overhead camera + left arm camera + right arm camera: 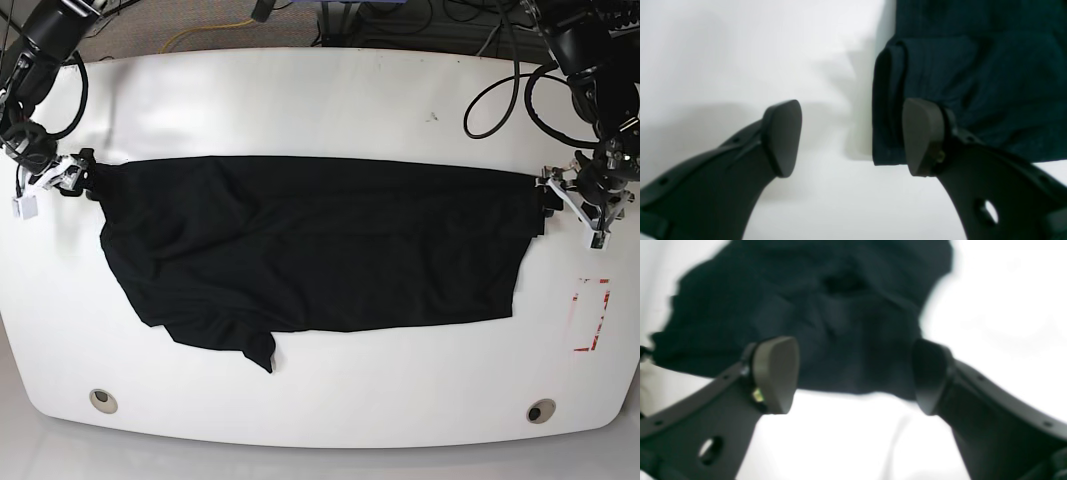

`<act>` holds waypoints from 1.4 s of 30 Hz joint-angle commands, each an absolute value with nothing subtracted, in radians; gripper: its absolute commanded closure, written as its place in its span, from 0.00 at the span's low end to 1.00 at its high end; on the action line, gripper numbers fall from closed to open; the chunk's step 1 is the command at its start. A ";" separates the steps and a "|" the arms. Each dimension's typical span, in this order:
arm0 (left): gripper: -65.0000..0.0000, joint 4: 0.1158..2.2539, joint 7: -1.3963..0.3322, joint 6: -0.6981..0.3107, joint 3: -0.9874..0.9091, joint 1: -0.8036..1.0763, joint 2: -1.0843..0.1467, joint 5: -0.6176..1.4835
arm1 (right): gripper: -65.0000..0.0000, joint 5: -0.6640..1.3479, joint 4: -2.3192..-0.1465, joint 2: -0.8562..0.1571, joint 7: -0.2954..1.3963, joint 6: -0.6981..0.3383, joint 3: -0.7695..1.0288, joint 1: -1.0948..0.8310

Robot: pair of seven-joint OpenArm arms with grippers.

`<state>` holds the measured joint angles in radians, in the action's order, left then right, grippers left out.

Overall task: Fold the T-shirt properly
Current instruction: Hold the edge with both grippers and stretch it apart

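Note:
The black T-shirt (320, 245) lies spread lengthwise across the white table (320, 100), with one loose corner hanging toward the front left. In the base view my right gripper (75, 172) sits at the shirt's left end. My left gripper (556, 196) sits at its right end. The left wrist view shows the left gripper (853, 138) open. One of its fingertips (923, 140) is over a folded edge of the T-shirt (973, 66), the other over bare table. In the blurred right wrist view the right gripper (851, 375) stands open, with the bunched T-shirt (806, 306) just beyond its fingertips.
A red rectangular marking (590, 315) lies on the table at the right. Two round ports (103, 400) (541, 411) sit near the front edge. Cables (500, 95) run over the back corners by the arm bases.

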<state>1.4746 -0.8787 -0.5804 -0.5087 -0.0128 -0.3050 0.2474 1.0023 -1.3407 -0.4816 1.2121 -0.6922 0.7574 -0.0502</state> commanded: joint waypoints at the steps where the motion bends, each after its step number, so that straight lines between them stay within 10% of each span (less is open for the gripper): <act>1: 0.33 1.495 -0.860 -0.584 -0.501 -0.022 -0.320 0.297 | 0.30 0.967 -1.362 -0.513 1.168 -0.698 0.766 -0.051; 27: 0.34 1.380 -0.857 -0.578 -0.455 0.027 -0.323 0.424 | 0.37 0.616 -1.290 -0.366 0.954 -0.698 0.650 -0.007; 36: 0.81 1.305 -0.745 -0.582 -0.377 0.035 -0.329 0.424 | 0.91 0.622 -1.293 -0.366 0.947 -0.698 0.648 -0.025; 42: 1.00 1.313 -0.742 -0.582 -0.375 0.047 -0.329 0.417 | 1.00 0.624 -1.366 -0.366 0.957 -0.698 0.653 -0.067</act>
